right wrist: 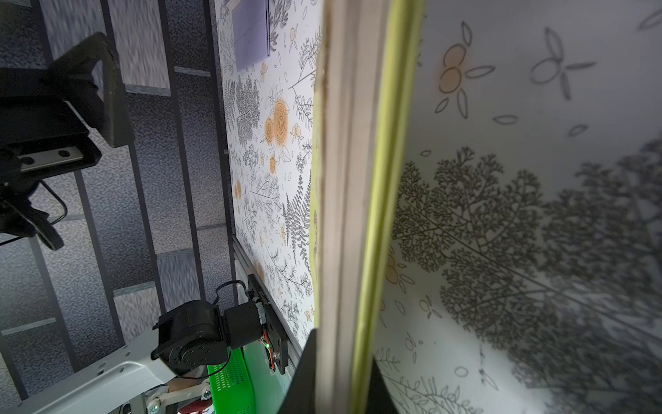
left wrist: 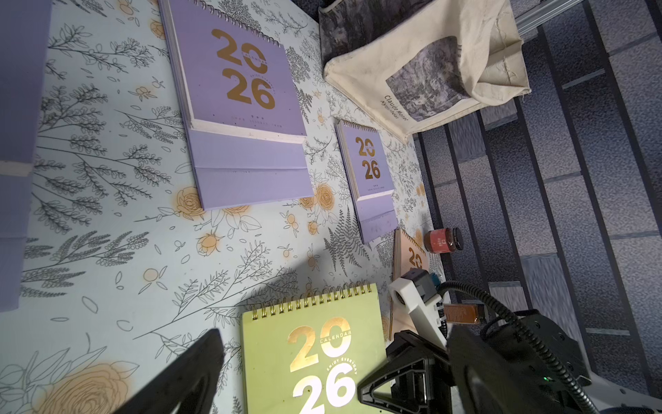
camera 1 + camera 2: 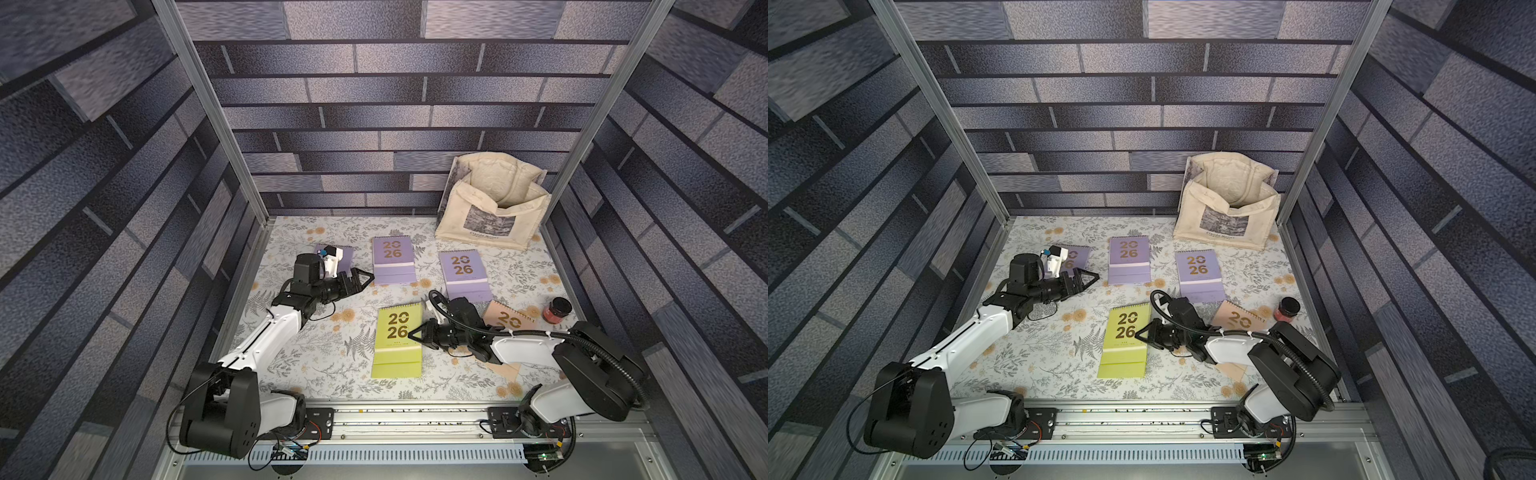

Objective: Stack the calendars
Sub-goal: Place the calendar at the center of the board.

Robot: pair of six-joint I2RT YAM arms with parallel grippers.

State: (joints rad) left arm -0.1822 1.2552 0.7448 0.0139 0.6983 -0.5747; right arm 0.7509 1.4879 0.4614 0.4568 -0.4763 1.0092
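The right gripper [image 3: 412, 334] is clamped on the side edge of the yellow-green calendar [image 3: 397, 347], which lies on the floral table [image 3: 316, 361]. The left gripper [image 3: 368, 277] stands wide apart, holding nothing. One lavender calendar [image 3: 392, 259] lies just past its tips, and a second lavender calendar [image 3: 345, 254] is half hidden under its wrist. Behind the right gripper lies a third lavender calendar [image 3: 461, 274] — the peach calendar [image 3: 505, 319] is mostly covered by that arm.

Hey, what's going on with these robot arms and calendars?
The right hand is shut on the side edge of the yellow-green calendar. The left hand is open and empty, beside the leftmost lavender calendar. The other lavender calendars and the peach calendar lie apart on the table; nothing is stacked yet.
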